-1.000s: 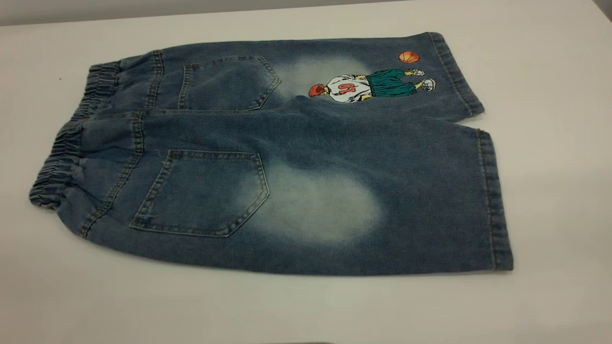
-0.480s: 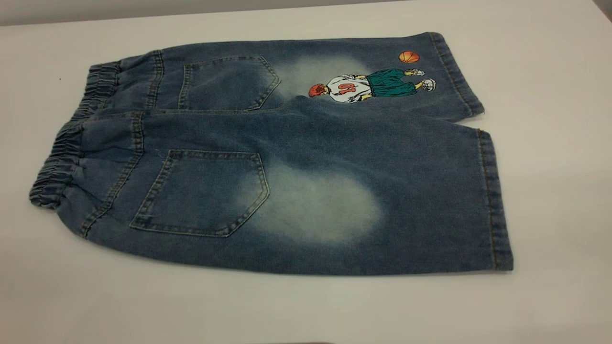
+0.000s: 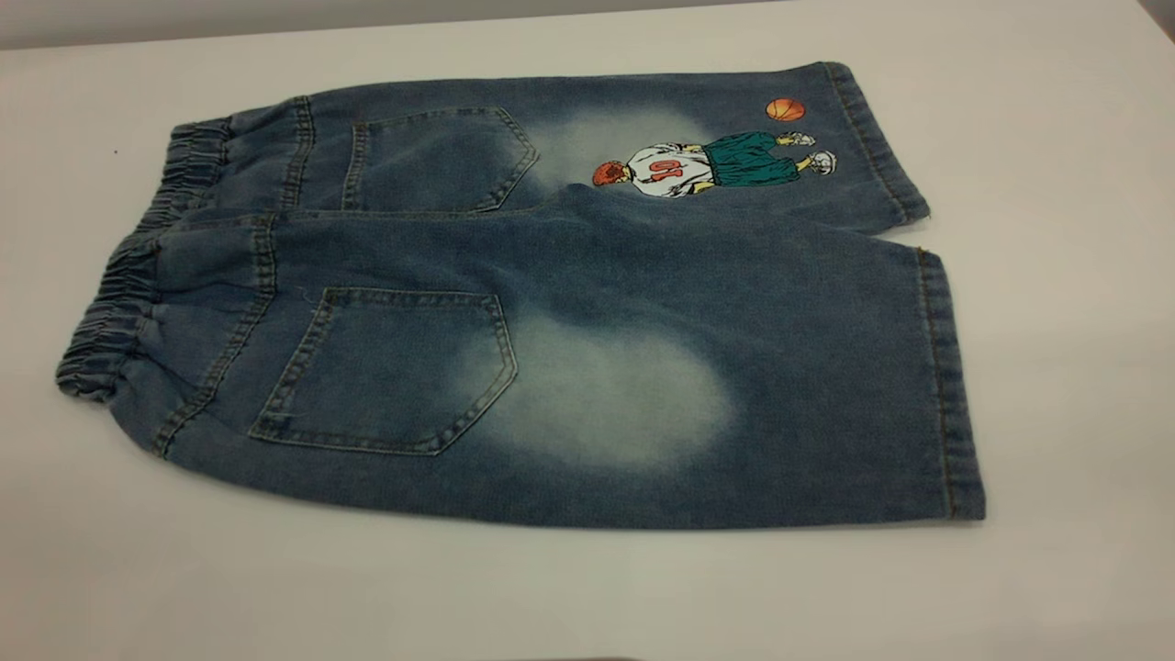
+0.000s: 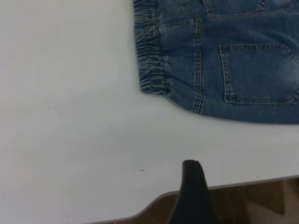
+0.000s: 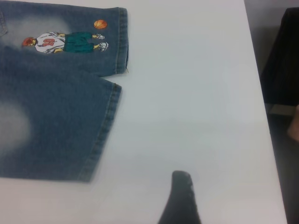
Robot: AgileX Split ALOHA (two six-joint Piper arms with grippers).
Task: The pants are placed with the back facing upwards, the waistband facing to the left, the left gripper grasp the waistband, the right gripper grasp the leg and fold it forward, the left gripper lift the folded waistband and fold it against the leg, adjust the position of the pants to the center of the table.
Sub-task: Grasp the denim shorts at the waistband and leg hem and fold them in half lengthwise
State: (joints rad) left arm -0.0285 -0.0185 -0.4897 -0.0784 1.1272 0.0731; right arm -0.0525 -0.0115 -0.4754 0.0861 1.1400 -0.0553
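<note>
The pants [image 3: 551,303] lie flat and unfolded on the table [image 3: 1056,321], back up, 2 pockets showing; the waistband [image 3: 119,303] is at the end opposite the hems; no fold is made, so all 3 steps remain; my left gripper [image 4: 192,186] hangs off the waistband corner, my right gripper [image 5: 181,196] off the hem of the leg [image 5: 51,135]; only 1 fingertip of each shows, so I cannot tell their state; the white tabletop is smooth; past its edge by the right gripper, a dark shape.
</note>
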